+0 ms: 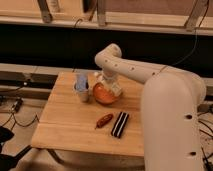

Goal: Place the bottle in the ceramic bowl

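The orange-red ceramic bowl [104, 93] sits near the back middle of the wooden table [70, 125]. The small white bottle [114, 88] lies tilted over the bowl's right rim, just under the gripper. My gripper [108, 81] hangs over the bowl's back right edge, at the end of the white arm [150, 80] that reaches in from the right. The gripper hides part of the bottle.
A white cup [82, 93] with a blue thing in it stands just left of the bowl. A small reddish-brown item [104, 120] and a black bar with white stripes [119, 124] lie nearer the table's front. Cables run on the floor at left.
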